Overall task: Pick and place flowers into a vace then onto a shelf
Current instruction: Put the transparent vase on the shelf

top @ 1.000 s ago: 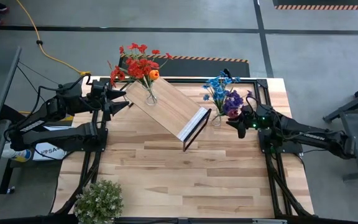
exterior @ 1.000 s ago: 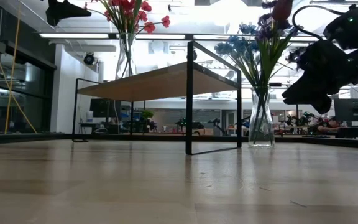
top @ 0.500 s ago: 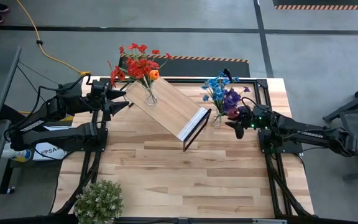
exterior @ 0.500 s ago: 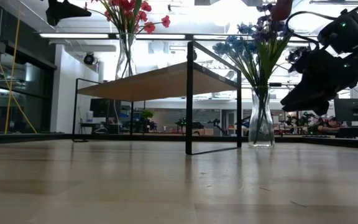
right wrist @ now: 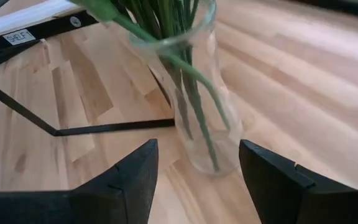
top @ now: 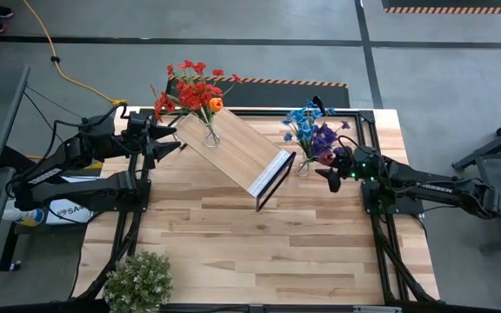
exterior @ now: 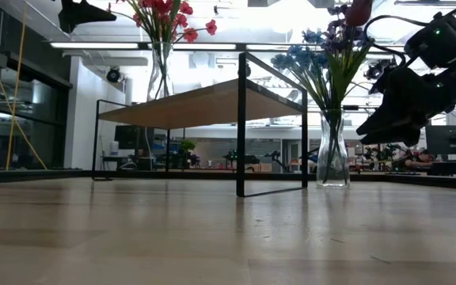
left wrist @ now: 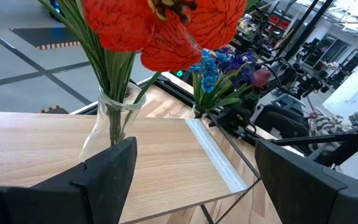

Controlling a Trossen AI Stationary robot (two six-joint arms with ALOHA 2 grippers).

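Observation:
The light-wood shelf (top: 237, 155) stands askew on the table's far half. A glass vase (top: 210, 136) with red and orange flowers (top: 194, 91) stands on the shelf's far left end. My left gripper (left wrist: 196, 146) is open and hangs level just left of that vase, touching nothing. A second glass vase (right wrist: 197, 93) with blue, purple and dark red flowers (top: 313, 130) stands on its base on the table, right of the shelf. My right gripper (top: 330, 174) is open, its fingers slanting down just to the right of this vase, apart from the glass.
A bushy pale green plant (top: 139, 280) sits at the table's near left corner. The shelf's black end bracket (top: 272, 178) is close to the left of the second vase. Bare wooden tabletop (top: 268, 243) stretches over the near half.
My right gripper has opened its fingers wider and tipped a little further downward beside the vase of blue and purple flowers. The vase and its flowers stay where they were.

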